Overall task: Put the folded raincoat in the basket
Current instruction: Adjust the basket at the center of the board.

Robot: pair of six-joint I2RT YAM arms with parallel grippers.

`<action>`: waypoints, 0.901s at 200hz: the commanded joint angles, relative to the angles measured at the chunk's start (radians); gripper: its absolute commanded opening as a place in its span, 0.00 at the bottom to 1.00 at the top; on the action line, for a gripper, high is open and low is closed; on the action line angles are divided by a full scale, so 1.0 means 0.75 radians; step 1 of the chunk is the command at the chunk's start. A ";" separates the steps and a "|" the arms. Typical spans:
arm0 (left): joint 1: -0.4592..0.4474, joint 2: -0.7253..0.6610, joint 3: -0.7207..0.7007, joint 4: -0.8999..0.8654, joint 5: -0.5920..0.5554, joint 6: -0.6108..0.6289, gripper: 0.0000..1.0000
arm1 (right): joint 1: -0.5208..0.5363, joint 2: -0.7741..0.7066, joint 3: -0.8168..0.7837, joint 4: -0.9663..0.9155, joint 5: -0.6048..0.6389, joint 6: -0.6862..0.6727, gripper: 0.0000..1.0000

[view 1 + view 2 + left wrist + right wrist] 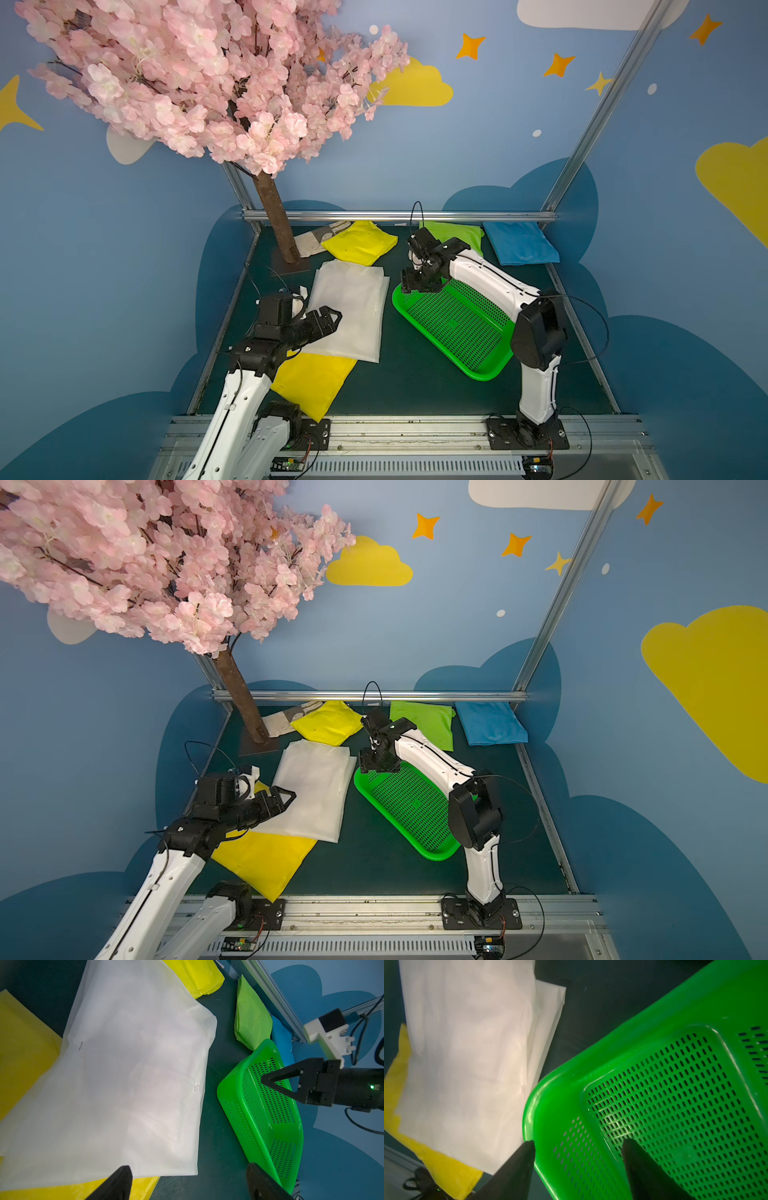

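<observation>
Left gripper (330,320): fingers spread, empty, over the lower-left edge of the white folded raincoat (357,299), which lies at frame centre overlapping a yellow raincoat (311,386).
Right gripper (577,1145): fingers apart, straddling the corner rim of the basket (457,332), which sits centre-right and is empty.
Risks: thin layers may unfold on lifting; the yellow raincoat may be pinched along; a right finger may drag the basket.
Legible writing: none.

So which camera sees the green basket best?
The left wrist view: the basket shows nearly whole, big and empty. In both top views the right arm covers one side. The right wrist view shows only a corner.
</observation>
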 commanded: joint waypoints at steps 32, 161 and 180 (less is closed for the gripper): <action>0.027 0.008 0.001 -0.017 0.020 0.011 0.89 | -0.024 0.221 0.218 -0.054 -0.030 0.213 0.62; 0.019 -0.026 -0.009 -0.015 0.000 -0.004 0.89 | 0.061 -0.103 -0.150 0.001 -0.048 0.059 0.52; 0.013 -0.024 -0.009 -0.016 -0.006 -0.004 0.89 | 0.033 -0.071 -0.080 0.010 -0.128 0.093 0.55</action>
